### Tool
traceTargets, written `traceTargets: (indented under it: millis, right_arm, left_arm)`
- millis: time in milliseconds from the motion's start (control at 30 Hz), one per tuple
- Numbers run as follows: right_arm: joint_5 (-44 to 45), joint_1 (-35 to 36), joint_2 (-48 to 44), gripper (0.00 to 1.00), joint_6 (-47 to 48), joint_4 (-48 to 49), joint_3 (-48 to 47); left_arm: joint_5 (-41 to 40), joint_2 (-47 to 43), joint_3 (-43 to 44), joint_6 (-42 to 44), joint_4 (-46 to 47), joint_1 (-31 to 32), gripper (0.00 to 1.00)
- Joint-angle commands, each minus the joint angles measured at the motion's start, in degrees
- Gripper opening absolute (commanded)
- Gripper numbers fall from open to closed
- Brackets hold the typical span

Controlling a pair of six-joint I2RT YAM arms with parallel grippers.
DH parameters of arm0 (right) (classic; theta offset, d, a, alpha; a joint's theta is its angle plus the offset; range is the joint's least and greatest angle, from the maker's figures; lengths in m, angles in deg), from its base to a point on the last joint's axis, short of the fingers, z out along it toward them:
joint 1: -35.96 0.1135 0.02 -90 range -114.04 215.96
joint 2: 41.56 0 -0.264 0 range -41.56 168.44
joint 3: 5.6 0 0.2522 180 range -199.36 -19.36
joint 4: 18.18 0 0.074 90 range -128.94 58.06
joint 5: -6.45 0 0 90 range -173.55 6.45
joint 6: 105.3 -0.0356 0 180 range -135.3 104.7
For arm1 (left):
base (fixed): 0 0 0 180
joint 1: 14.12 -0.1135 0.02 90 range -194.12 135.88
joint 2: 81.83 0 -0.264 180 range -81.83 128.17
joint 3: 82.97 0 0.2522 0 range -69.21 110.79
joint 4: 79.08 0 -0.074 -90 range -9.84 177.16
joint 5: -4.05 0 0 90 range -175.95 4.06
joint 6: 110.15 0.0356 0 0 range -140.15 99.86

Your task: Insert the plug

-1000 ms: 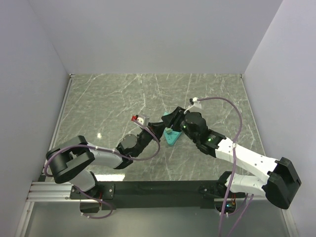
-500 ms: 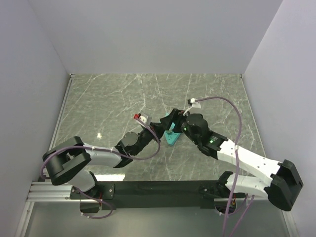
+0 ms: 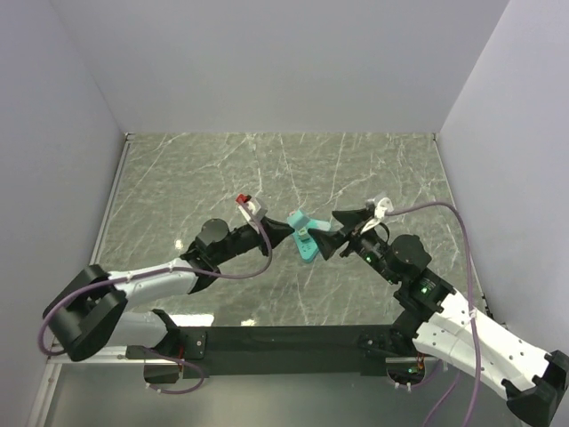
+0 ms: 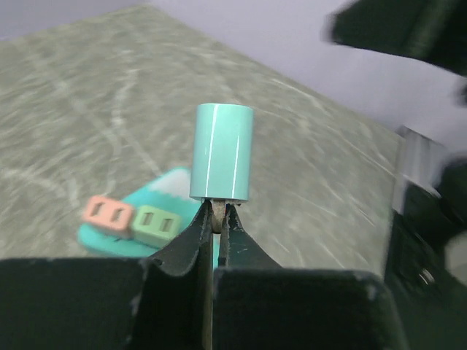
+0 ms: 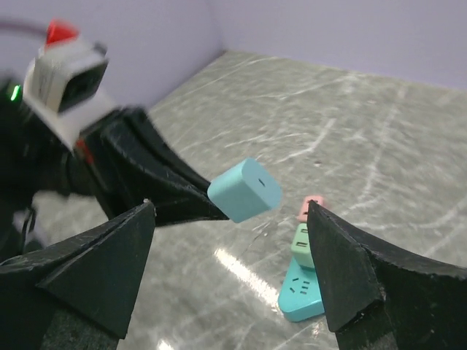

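A teal plug (image 3: pixel 296 219) hangs in the air above the table, and my left gripper (image 3: pixel 284 228) is shut on the prongs at its base. In the left wrist view the plug (image 4: pixel 222 151) stands upright just past the pinched fingertips (image 4: pixel 208 222). The teal triangular power strip (image 3: pixel 308 248) lies flat on the table just below and right of it, with a green block (image 5: pixel 303 244) and a pink block (image 5: pixel 312 206) at one end. My right gripper (image 3: pixel 332 233) is open, right of the plug, not touching it. The plug (image 5: pixel 244 189) floats beyond the tips of its spread fingers.
The table is a grey-green marble surface (image 3: pixel 222 178) boxed in by pale walls on three sides. A black rail (image 3: pixel 284 338) with both arm bases runs along the near edge. Purple cables (image 3: pixel 427 209) loop off each wrist.
The right gripper has opened and drawn back to the right, off the plug. The left gripper has closed on the plug's prongs and now holds it alone above the strip.
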Motion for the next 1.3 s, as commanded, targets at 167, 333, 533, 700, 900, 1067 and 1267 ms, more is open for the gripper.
traceTargets:
  millis: [167,333,533,700,900,1067,1267]
  right_arm:
    - [-22.28,-0.43,1.3,0.86,9.98,1.32,-1.16]
    - [-28.61,-0.61,2.01,0.78,10.15,0.7,-1.69]
    - [-37.84,-0.87,-0.45,0.68,9.98,0.0,-1.51]
    - [-39.78,-0.78,2.0,0.62,9.98,-3.08,-3.53]
    - [-41.98,-0.87,2.88,0.55,9.71,-3.08,-3.97]
    - [-42.86,-0.78,3.41,0.37,9.8,-2.29,-3.88]
    - [-44.18,-0.78,0.44,0.09,9.37,3.31,-0.91]
  left_arm:
    - [29.31,-10.68,-2.5,4.54,-1.9,-1.03,0.0]
    - [35.39,-14.02,-3.47,4.89,-2.6,-1.11,0.0]
    - [36.18,-16.84,-3.82,6.21,-5.24,-1.2,0.0]
    - [35.57,-17.99,-4.0,6.56,-6.21,-1.11,0.0]
    - [34.6,-18.87,-4.17,7.0,-7.18,-1.11,0.0]
    - [34.69,-18.34,-4.17,6.82,-6.74,-1.11,0.0]
    - [34.43,-16.67,-3.91,6.73,-6.3,-1.12,0.0]
